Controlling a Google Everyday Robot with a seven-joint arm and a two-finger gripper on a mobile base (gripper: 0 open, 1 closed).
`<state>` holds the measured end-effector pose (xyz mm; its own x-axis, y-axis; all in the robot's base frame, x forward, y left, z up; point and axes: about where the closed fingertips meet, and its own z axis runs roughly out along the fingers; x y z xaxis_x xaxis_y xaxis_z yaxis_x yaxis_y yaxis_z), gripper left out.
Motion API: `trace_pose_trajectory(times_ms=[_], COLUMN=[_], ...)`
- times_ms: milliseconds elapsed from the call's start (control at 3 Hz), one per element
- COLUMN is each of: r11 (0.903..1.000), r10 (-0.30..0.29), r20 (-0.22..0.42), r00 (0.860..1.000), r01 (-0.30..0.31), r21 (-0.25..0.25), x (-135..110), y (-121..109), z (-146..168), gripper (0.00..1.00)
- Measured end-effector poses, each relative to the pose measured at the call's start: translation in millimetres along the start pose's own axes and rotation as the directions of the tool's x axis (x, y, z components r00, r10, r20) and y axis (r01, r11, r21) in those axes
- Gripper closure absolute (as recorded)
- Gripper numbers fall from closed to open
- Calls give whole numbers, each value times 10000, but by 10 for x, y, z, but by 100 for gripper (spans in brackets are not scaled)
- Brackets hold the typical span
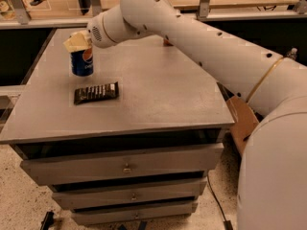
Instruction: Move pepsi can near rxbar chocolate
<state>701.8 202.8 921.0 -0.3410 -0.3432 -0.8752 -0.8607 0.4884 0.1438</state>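
The gripper (76,41) sits on top of the can (82,63), near the table's (158,92) back left corner. The bar (96,93) lies just in front, a small gap between. The arm (201,37) crosses above the back. Middle and right side lie open

Soft, even light from above falls on the grey table (158,90), with a pale sheen to the right of the gripper (76,41), which clasps the top of the can (82,63). Well below the gripper, the drawers (124,169) lie in dim shadow under the table's lip.
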Motion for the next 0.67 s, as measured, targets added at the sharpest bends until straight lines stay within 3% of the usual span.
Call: trace_pose_trajectory(times_ms=[667], r11=[9970], r10=[772], r20=[-490], r00=[9958], r01=[-768], r21=[108], x=[205], y=[327], z=[-127], gripper=[100])
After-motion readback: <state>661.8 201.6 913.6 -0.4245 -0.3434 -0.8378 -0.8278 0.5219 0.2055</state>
